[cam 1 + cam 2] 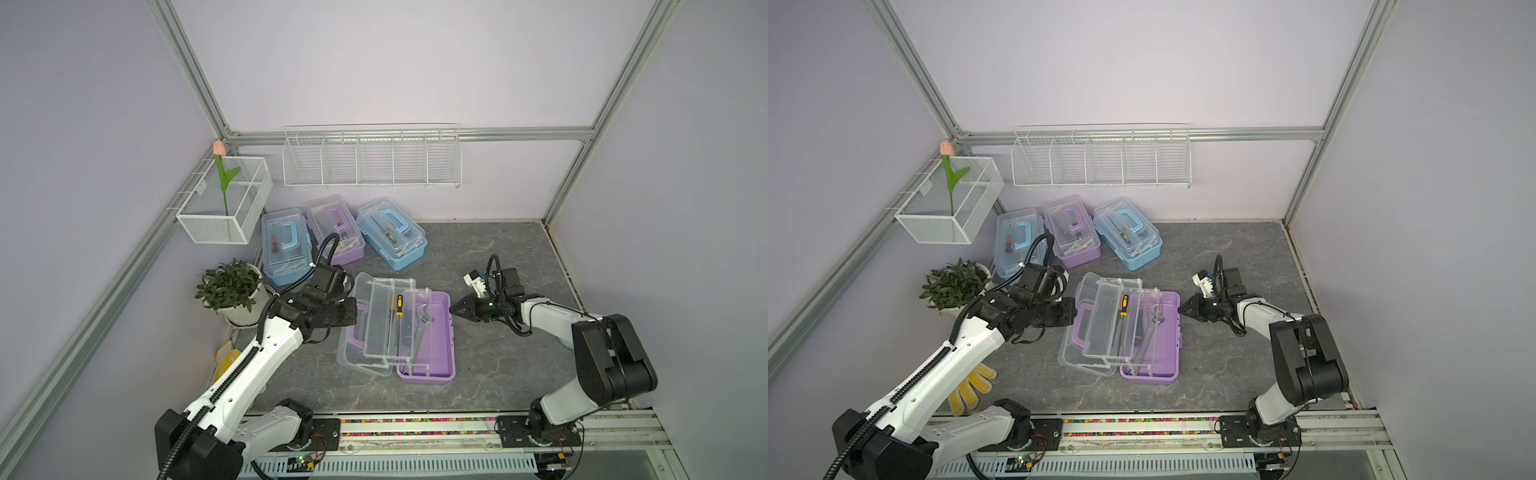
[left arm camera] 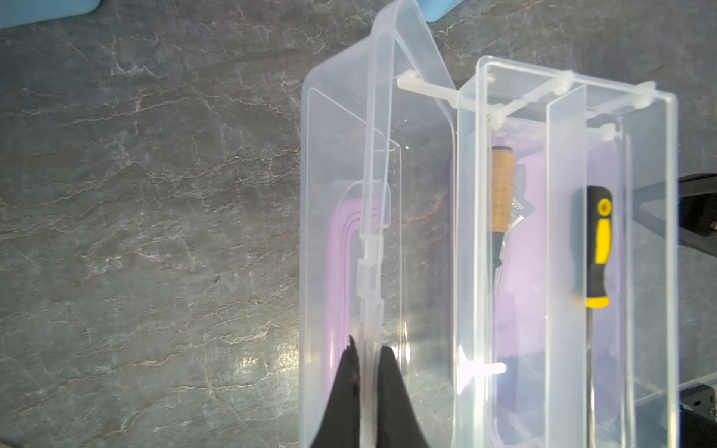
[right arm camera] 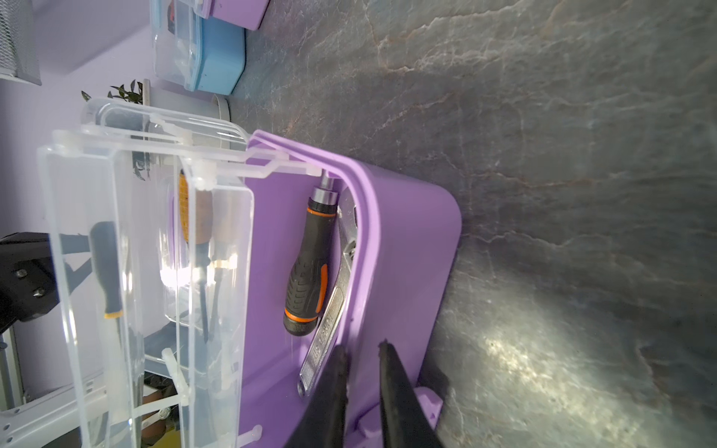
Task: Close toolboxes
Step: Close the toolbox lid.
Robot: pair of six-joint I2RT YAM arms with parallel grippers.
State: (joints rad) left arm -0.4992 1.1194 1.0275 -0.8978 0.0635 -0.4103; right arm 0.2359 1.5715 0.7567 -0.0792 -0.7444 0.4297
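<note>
A purple toolbox (image 1: 432, 332) (image 1: 1163, 332) lies open mid-table. Its clear lid (image 1: 357, 345) (image 2: 337, 155) is swung off to the left and its clear trays (image 1: 388, 324) are spread above the base. A screwdriver (image 1: 399, 305) and a wrench (image 1: 422, 320) lie inside. My left gripper (image 1: 355, 311) (image 2: 366, 349) is shut on the lid's clear edge. My right gripper (image 1: 451, 309) (image 3: 361, 347) straddles the base's right wall (image 3: 364, 252), one finger inside and one outside, shut on it. Three more toolboxes stand closed at the back: light blue (image 1: 284, 249), purple (image 1: 336, 230) and light blue (image 1: 390, 232).
A potted plant (image 1: 232, 291) stands left of my left arm. On the left wall hangs a white wire basket (image 1: 224, 203) holding a tulip. A long wire rack (image 1: 372, 160) is fixed to the back wall. A yellow glove (image 1: 971, 388) lies at the front left.
</note>
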